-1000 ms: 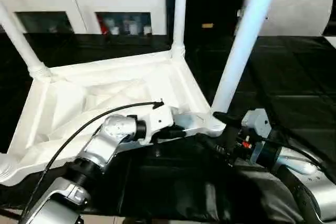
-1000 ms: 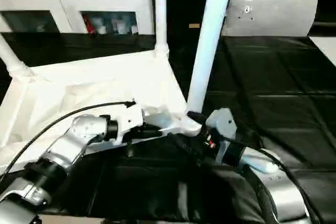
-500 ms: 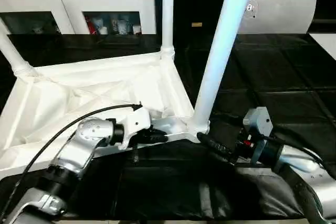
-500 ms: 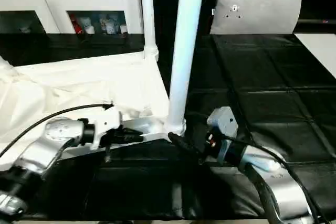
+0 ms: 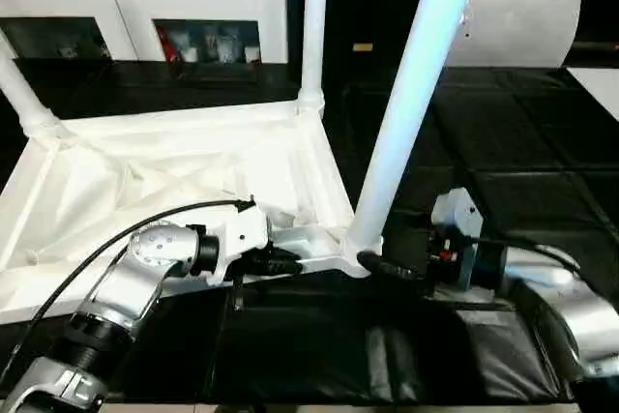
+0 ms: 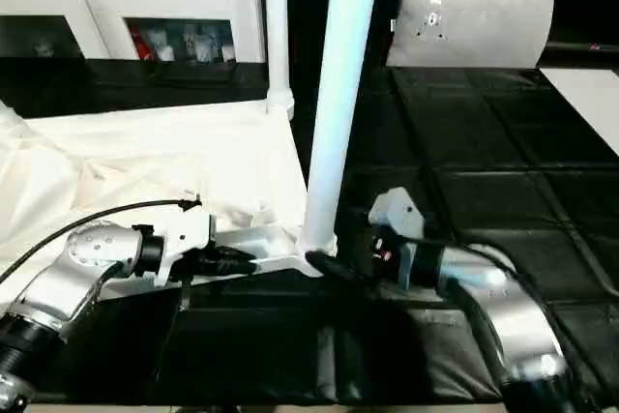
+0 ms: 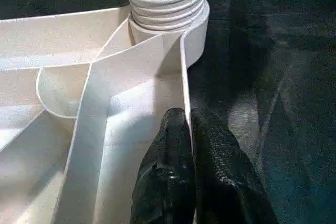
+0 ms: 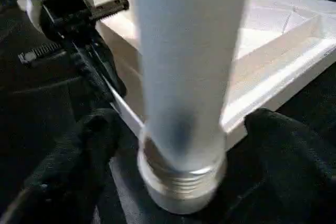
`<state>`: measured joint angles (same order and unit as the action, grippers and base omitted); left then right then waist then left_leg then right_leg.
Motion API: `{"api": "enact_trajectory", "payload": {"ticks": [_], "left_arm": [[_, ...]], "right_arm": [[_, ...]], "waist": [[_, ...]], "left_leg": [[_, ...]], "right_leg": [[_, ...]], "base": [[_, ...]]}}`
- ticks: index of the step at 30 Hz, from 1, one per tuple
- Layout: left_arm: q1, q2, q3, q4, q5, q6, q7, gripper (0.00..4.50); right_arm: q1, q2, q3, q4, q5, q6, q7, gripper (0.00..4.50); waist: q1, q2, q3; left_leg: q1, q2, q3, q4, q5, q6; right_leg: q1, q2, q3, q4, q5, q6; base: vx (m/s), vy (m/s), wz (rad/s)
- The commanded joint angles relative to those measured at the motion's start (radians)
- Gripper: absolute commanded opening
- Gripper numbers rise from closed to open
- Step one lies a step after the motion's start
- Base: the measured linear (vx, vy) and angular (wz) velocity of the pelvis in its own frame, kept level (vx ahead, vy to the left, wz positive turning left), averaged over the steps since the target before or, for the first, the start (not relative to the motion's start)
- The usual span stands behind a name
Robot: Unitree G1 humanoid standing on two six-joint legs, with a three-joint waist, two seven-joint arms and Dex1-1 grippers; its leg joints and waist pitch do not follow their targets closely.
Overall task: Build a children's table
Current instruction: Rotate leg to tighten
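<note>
The children's table (image 5: 174, 181) lies upside down on the black padded floor (image 5: 522, 132), ribbed underside up, in front of the robot. The step in hand looks like seating the near-right leg (image 5: 411, 94) in its corner socket (image 7: 168, 11).

To do it well, the tabletop must not slide or twist while the leg is worked. The left gripper (image 7: 191, 145) has its fingers closed on the thin edge wall (image 7: 185, 82) of the tabletop, just short of that socket, which is a sound place to brace. The right gripper (image 8: 178, 129) has its fingers spread wide, one either side of the leg's base and not yet pressing on it. It should close squarely on the round base, low down near the threaded collar (image 8: 181, 174), and turn without tipping the leg, since a tilted leg would likely bind in the thread.

Counted, largest first: one tabletop; one white cabinet (image 5: 145, 7) at the back; one grey pillow (image 6: 474, 21) to the right; three legs stand up in sockets, the near-right one, the far-right one (image 5: 314, 21) and the far-left one (image 5: 24, 94). Whether a fourth is fitted I cannot tell. Two grippers are at work.
</note>
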<state>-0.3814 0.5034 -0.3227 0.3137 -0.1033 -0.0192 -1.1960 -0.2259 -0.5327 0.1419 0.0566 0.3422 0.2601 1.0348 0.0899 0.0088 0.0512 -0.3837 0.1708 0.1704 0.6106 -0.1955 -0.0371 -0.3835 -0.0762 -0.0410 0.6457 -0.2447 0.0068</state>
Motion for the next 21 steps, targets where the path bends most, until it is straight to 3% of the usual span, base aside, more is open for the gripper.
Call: {"api": "enact_trajectory", "payload": {"ticks": [1, 2, 3, 5, 9, 20, 21], "left_arm": [[-0.010, 0.007, -0.019, -0.010, 0.006, -0.016, -0.034, 0.00], [-0.015, 0.010, -0.020, -0.009, 0.005, -0.017, -0.046, 0.00], [-0.017, 0.010, -0.020, -0.009, 0.003, -0.016, -0.050, 0.00], [-0.019, 0.010, -0.021, -0.008, 0.000, -0.016, -0.059, 0.00], [-0.017, 0.016, -0.027, -0.013, 0.002, -0.018, -0.072, 0.00], [-0.025, 0.021, -0.026, -0.001, 0.005, -0.023, -0.098, 0.00], [-0.024, 0.020, -0.025, -0.004, 0.001, -0.021, -0.100, 0.00]], "right_arm": [[-0.018, -0.012, 0.013, 0.015, 0.000, -0.011, 0.043, 3.89], [-0.045, -0.013, 0.021, 0.049, 0.013, -0.003, 0.086, 3.79], [-0.056, -0.012, 0.024, 0.063, 0.017, -0.002, 0.099, 3.73], [-0.085, -0.005, 0.033, 0.107, 0.007, -0.019, 0.118, 3.56], [-0.117, -0.001, 0.053, 0.154, 0.011, -0.011, 0.180, 3.22], [-0.164, 0.006, 0.072, 0.236, 0.003, -0.011, 0.259, 2.29], [-0.166, 0.008, 0.073, 0.240, 0.002, -0.012, 0.262, 2.16]], "waist": [[0.002, -0.011, -0.062], [0.006, -0.001, -0.063], [0.004, -0.007, -0.063], [0.008, -0.004, -0.063], [0.011, -0.011, -0.063], [0.025, -0.010, -0.066], [0.026, -0.003, -0.066]], "left_leg": [[0.016, 0.057, -0.013, -0.069, -0.087, 0.081], [0.017, 0.058, -0.015, -0.068, -0.083, 0.082], [0.016, 0.058, -0.014, -0.069, -0.089, 0.081], [0.017, 0.059, -0.014, -0.068, -0.090, 0.078], [0.018, 0.060, -0.013, -0.069, -0.105, 0.069], [0.017, 0.061, -0.012, -0.067, -0.090, 0.073], [0.017, 0.060, -0.013, -0.067, -0.093, 0.069]], "right_leg": [[0.044, -0.070, 0.041, -0.067, 0.062, -0.279], [0.044, -0.072, 0.041, -0.065, 0.073, -0.281], [0.045, -0.071, 0.040, -0.067, 0.077, -0.286], [0.045, -0.072, 0.040, -0.065, 0.079, -0.290], [0.045, -0.071, 0.039, -0.065, 0.058, -0.295], [0.044, -0.072, 0.037, -0.061, 0.078, -0.302], [0.043, -0.072, 0.037, -0.061, 0.079, -0.301]], "base": [[0.000, 0.000, 0.00], [0.000, 0.000, 0.00], [0.000, 0.000, 0.00], [0.000, 0.000, 0.00], [0.000, 0.000, 0.00], [0.000, 0.000, 0.00], [0.000, 0.000, 0.00]]}}
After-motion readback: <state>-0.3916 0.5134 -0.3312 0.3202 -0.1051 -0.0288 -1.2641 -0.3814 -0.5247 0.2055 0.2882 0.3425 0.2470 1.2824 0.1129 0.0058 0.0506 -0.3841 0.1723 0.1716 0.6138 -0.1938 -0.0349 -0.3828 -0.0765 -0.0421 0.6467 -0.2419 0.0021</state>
